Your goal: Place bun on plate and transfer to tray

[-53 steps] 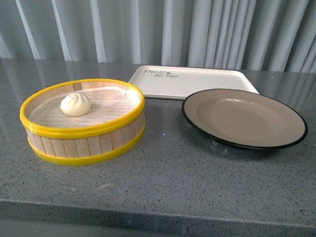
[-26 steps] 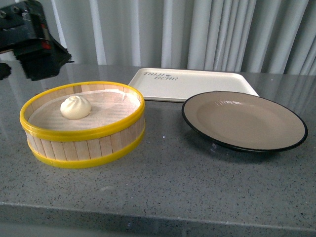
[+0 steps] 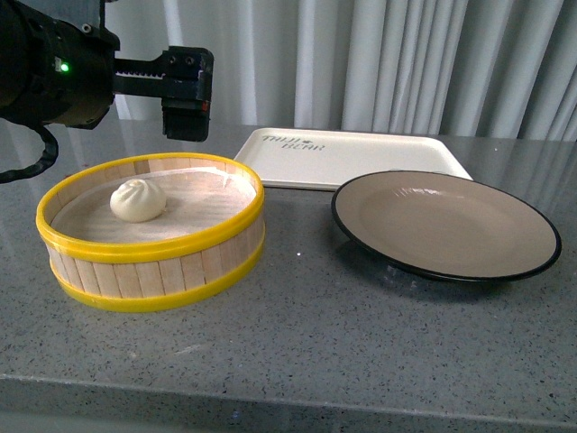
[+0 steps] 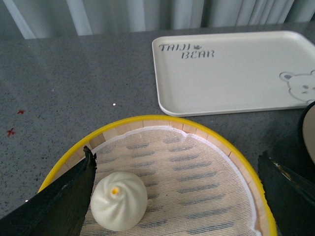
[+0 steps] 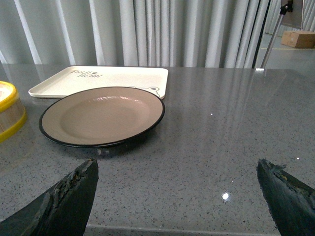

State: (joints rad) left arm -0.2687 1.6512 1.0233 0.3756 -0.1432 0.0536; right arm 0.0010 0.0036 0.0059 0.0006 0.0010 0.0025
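Note:
The white pleated bun [image 3: 138, 199] lies on the cloth liner inside a yellow-rimmed wooden steamer basket [image 3: 153, 271] at the left. My left gripper [image 3: 185, 126] hangs open above the basket's far rim. In the left wrist view its jaws stand wide apart [image 4: 176, 155], and the bun [image 4: 119, 200] sits close to one finger, untouched. The grey-brown plate [image 3: 451, 221] with a black rim rests empty at the right. Behind it is the cream tray [image 3: 361, 153]. Over bare counter beside the plate [image 5: 103, 115], my right gripper [image 5: 177, 162] is open and holds nothing.
The grey speckled counter [image 3: 315, 343] has its front edge near the bottom of the front view. Pale curtains [image 3: 406, 63] hang behind the tray. In the right wrist view, a tripod leg and a cardboard box [image 5: 298, 38] stand beyond the counter's far side.
The left arm has come into the front view from the upper left and moved right, now above the basket's far rim. Bun, plate and tray have stayed put.

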